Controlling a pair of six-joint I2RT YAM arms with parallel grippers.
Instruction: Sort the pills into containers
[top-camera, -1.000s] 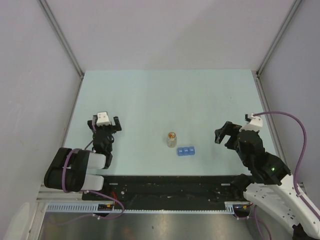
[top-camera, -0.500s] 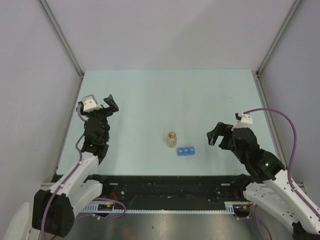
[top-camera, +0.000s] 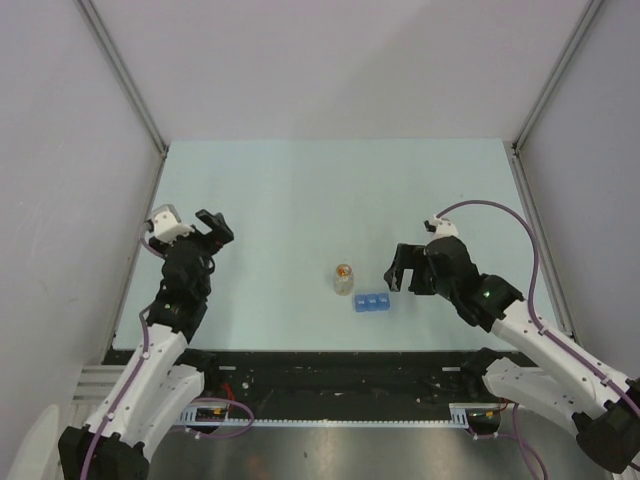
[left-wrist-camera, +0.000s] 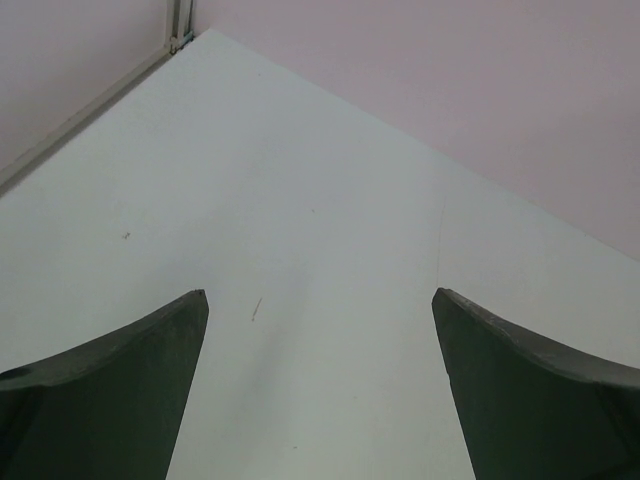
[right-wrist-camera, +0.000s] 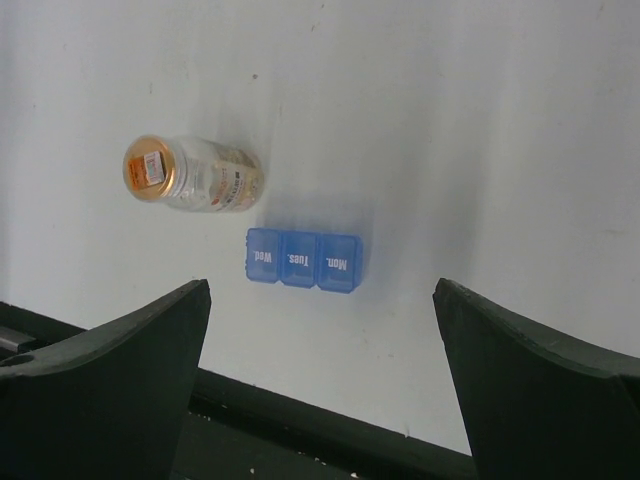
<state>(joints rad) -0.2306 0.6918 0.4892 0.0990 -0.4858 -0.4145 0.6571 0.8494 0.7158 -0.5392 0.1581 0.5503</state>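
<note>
Between your right gripper's (top-camera: 404, 279) spread fingers (right-wrist-camera: 120, 380), nothing is held: the jaws stand wide apart above the table (top-camera: 300, 190). Ahead of those fingertips, in the gap between them and a little toward the finger on the view's left, lies the blue pill box (right-wrist-camera: 303, 260), flat on the table, its three joined lids reading Wed., Tues. and Mon. It touches neither finger. Just beyond the box, past that same finger's tip, you see a small clear bottle (right-wrist-camera: 190, 178) with an orange cap, close to the box but apart from it. Your left gripper (top-camera: 214, 228) is likewise spread and grips nothing; only bare table shows between its fingers (left-wrist-camera: 110, 390), and the box and bottle lie well apart from them.
</note>
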